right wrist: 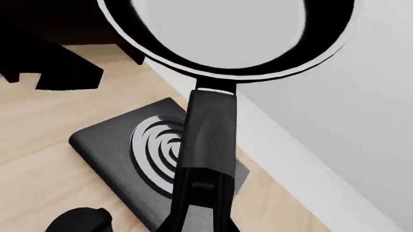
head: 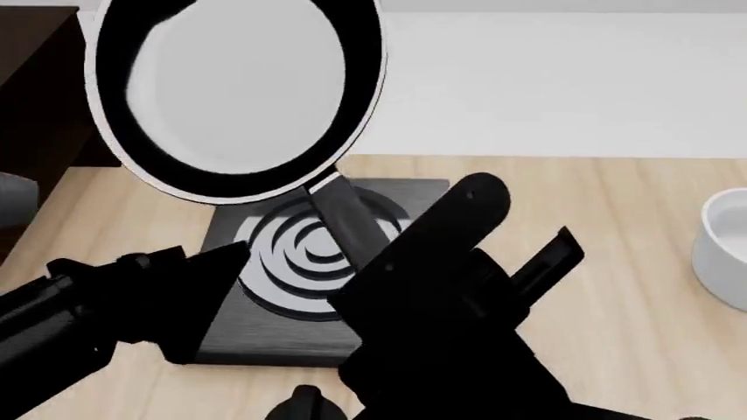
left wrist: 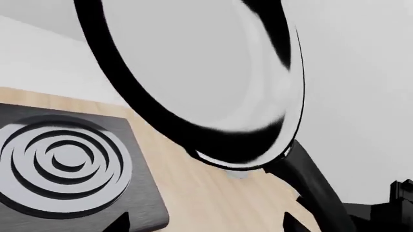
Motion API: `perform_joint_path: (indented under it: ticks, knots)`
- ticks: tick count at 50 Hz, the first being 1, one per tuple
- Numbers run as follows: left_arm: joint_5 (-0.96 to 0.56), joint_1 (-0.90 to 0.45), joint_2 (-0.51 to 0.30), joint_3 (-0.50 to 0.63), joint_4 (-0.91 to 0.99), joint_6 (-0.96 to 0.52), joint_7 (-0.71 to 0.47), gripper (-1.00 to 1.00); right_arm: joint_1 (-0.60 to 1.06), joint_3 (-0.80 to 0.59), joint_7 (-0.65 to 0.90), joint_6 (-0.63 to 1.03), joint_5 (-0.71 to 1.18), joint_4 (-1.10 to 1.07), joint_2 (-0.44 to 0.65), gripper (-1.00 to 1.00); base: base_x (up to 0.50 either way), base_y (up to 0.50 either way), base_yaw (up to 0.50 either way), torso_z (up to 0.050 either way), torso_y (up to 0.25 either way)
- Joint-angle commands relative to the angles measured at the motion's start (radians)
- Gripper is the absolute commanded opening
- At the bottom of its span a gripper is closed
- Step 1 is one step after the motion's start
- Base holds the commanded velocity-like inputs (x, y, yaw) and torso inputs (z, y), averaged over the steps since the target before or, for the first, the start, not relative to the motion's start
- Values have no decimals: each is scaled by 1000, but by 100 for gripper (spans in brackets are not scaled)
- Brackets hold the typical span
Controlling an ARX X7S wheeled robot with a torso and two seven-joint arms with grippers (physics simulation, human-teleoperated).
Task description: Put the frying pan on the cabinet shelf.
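Note:
The frying pan [head: 233, 87] is lifted above the table and tilted, so its pale inside faces the head camera. Its black handle [head: 345, 219] runs down into my right gripper [head: 364, 254], which is shut on it. In the right wrist view the handle [right wrist: 210, 135] passes between the fingers of the right gripper [right wrist: 197, 217], with the pan [right wrist: 232, 34] beyond. My left gripper [head: 216, 267] hangs open and holds nothing, low at the left of the hob. In the left wrist view the left gripper [left wrist: 206, 224] sits below the pan [left wrist: 213, 72]. The dark cabinet [head: 35, 87] stands at the far left.
A square black hob plate [head: 292, 254] with concentric rings lies on the light wooden table [head: 631, 262] directly under the pan. A white bowl [head: 723, 249] stands at the right edge. A white wall runs behind the table.

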Motion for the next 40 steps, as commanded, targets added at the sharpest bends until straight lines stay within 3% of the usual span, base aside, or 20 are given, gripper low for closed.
perform_joint_path:
  ticks: [1, 17, 40]
  knots:
    - [-103, -21, 8, -18, -50, 9, -47, 100, 40, -6, 21, -8, -83, -30, -3, -100, 0, 0, 0, 0, 0]
    - [-309, 55, 36, 2, -35, 44, -193, 100, 45, -29, 23, -26, -85, -33, -7, -100, 0, 0, 0, 1, 2]
    - [-323, 41, 96, 48, -49, 88, -191, 100, 18, -59, 18, -73, -107, -40, 9, -100, 0, 0, 0, 0, 1]
